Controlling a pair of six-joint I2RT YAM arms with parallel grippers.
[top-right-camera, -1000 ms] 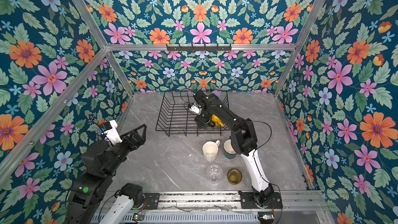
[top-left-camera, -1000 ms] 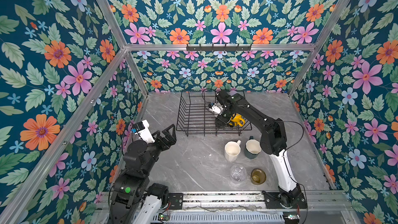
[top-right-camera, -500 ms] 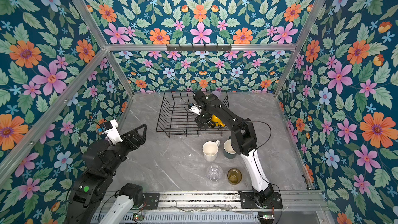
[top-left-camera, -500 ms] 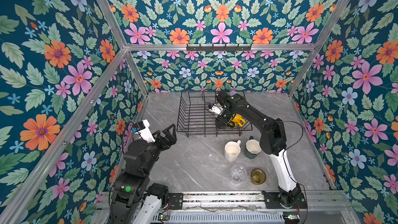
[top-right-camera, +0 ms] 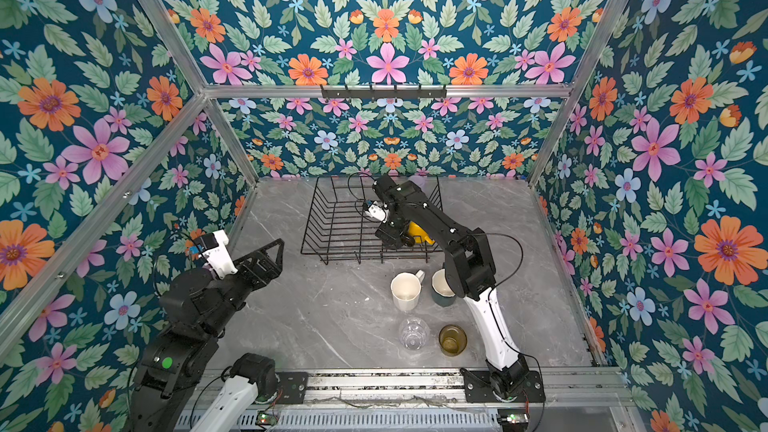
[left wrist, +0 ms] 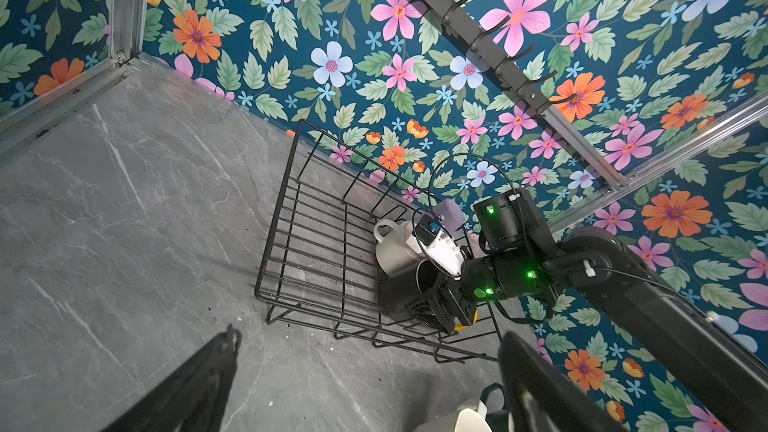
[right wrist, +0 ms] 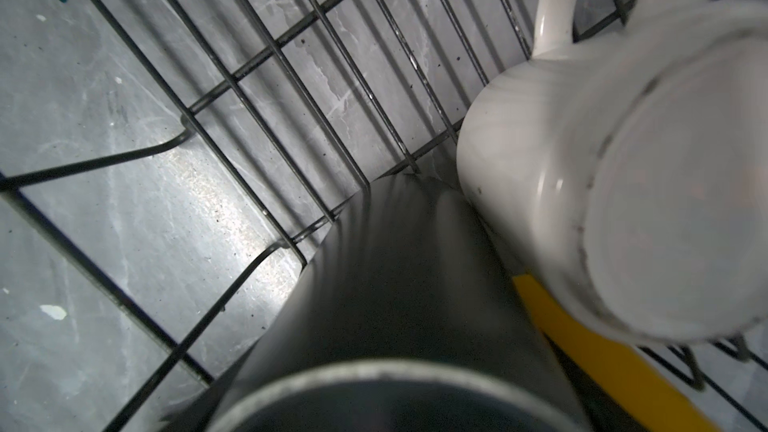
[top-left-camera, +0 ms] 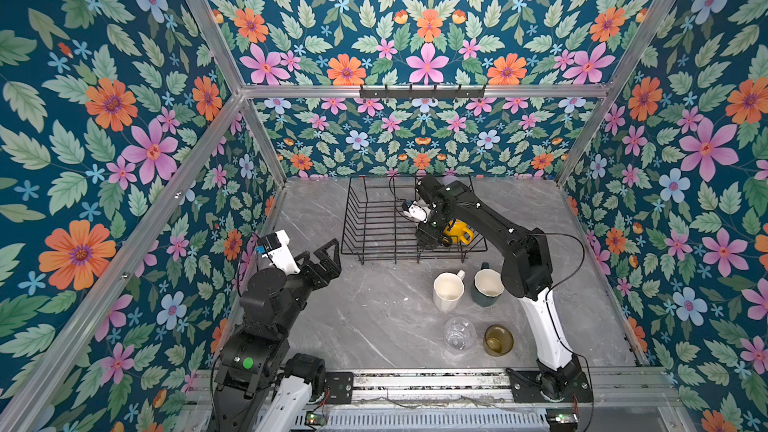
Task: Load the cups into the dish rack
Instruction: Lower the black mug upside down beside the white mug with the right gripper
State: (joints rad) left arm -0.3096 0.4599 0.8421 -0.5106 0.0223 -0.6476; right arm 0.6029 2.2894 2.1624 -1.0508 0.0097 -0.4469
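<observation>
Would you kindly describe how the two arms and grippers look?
Both are matte black with a white link near the base: left arm, right arm. Each wrist carries a white camera block. Green lights mark joints, a black cable loops off the right arm, and the left gripper has triangular trussed fingers.

The rack (top-left-camera: 376, 250) sits at the desk's (top-left-camera: 365, 317) back; mugs (top-left-camera: 455, 229) crowd its right end (a tumbler (left wrist: 451, 211) behind them). In front stand two more mugs (top-left-camera: 448, 292), then two glasses (top-left-camera: 459, 332).

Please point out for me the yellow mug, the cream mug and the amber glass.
yellow mug (top-left-camera: 454, 229): in a top view, on its side wall.
cream mug (top-left-camera: 448, 290): in a top view, inside its open mouth.
amber glass (top-left-camera: 498, 340): in a top view, on its inner bottom.
</observation>
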